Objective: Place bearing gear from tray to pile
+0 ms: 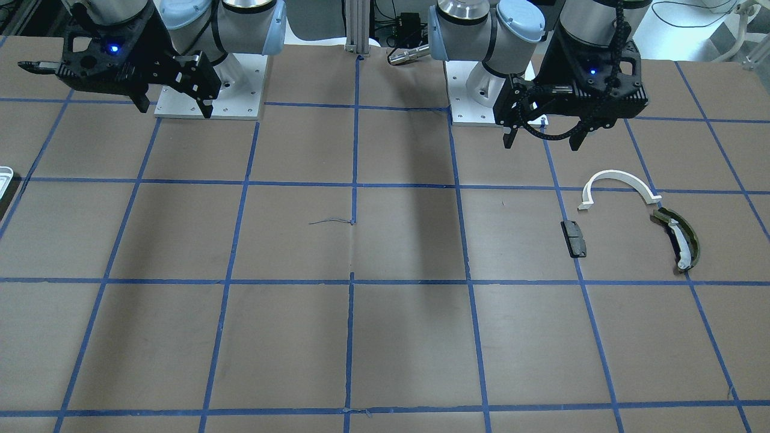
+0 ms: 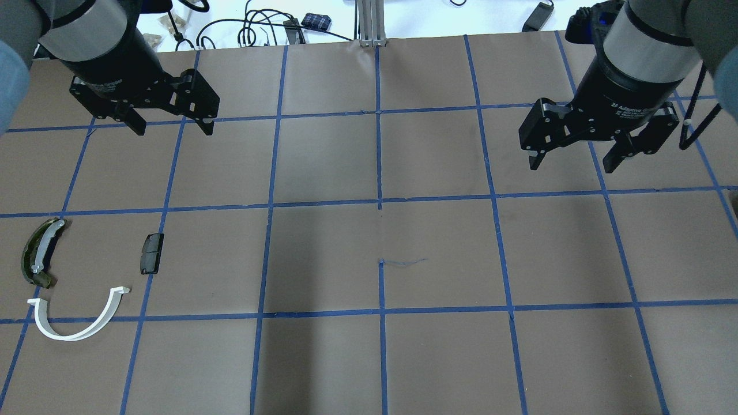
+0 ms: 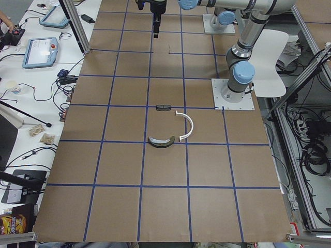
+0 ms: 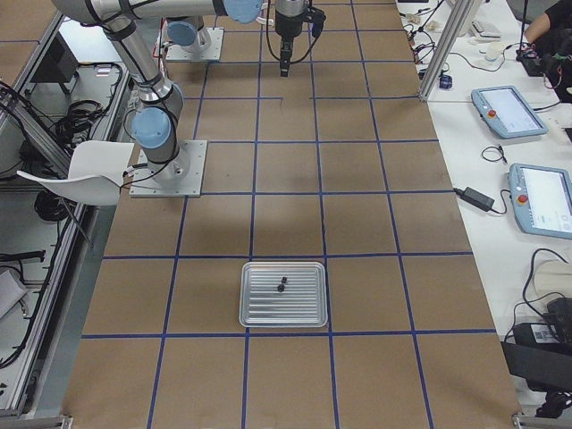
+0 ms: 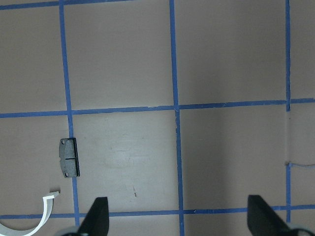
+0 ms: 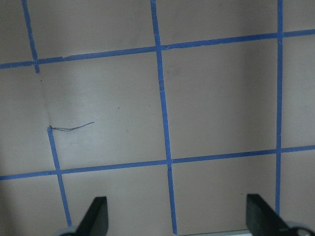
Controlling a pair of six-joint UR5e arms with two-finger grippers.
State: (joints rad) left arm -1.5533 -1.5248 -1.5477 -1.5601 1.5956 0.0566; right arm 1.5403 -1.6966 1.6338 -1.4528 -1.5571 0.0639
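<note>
Gaping empty, left tool [image 2: 173,128], right tool [image 2: 572,165]; tiny dark gears [image 4: 281,286] on ribbed tray [image 4: 304,309].

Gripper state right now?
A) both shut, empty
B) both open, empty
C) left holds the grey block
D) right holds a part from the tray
B: the left gripper and right gripper hang above the table with jaws spread and nothing between them, and the block lies on the table.
</note>
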